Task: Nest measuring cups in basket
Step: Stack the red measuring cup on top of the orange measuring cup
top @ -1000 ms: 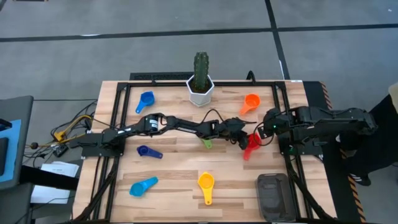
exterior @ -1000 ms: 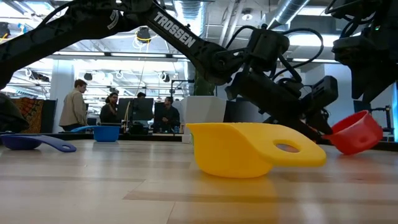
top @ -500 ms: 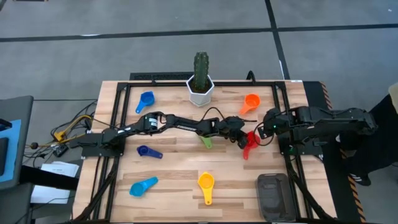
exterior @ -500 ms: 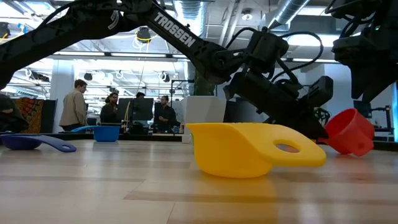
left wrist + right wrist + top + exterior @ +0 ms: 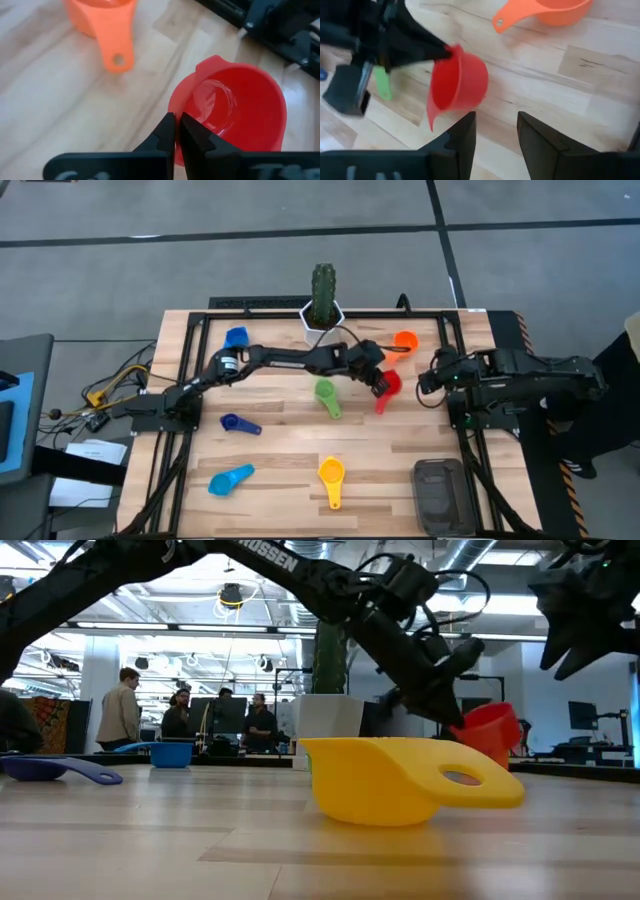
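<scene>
One red cup [image 5: 388, 384] hangs pinched in the left gripper [image 5: 377, 383], apparently above the table.

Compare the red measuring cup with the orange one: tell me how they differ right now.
The red cup is gripped at its rim by the left tool, lifted and tilted; the orange cup lies untouched on the table, mouth up. In the high view the red one sits nearer the table's middle, the orange one closer to the far edge beside the cactus pot. Both are round plastic scoops with short flat handles.

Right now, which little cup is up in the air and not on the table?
The red cup. The left hand pinches its rim and holds it up; the other cups all lie on the table.
</scene>
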Action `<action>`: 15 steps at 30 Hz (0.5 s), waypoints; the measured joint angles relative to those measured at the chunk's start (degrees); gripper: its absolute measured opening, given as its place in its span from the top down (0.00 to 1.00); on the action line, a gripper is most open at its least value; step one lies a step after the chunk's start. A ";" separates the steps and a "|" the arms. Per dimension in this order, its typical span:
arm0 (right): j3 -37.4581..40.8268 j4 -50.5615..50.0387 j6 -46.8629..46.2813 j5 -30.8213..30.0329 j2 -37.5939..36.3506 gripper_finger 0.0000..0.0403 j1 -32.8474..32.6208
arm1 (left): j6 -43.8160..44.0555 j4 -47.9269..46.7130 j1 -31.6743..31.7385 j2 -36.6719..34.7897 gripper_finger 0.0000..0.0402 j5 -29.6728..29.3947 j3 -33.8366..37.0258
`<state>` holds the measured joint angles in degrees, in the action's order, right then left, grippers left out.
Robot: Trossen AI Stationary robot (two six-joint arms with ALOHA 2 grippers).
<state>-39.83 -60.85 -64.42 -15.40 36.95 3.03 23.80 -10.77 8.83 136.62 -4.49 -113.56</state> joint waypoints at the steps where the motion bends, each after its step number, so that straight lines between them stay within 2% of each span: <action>1: 0.00 -0.31 0.09 -0.04 0.07 0.60 0.00 | -0.46 -0.35 0.28 -0.42 1.00 0.01 0.00; 6: 0.02 0.84 0.37 -2.72 0.48 0.61 0.29 | -1.46 -1.72 1.95 -3.41 1.00 -0.80 -0.02; 15: 0.02 10.75 3.61 -2.81 -0.08 0.61 2.84 | -0.62 -1.87 4.63 -3.79 1.00 -1.62 -1.09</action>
<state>-39.81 -50.09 -60.81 -18.21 36.87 5.87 23.19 -12.64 13.46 132.84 -6.11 -114.65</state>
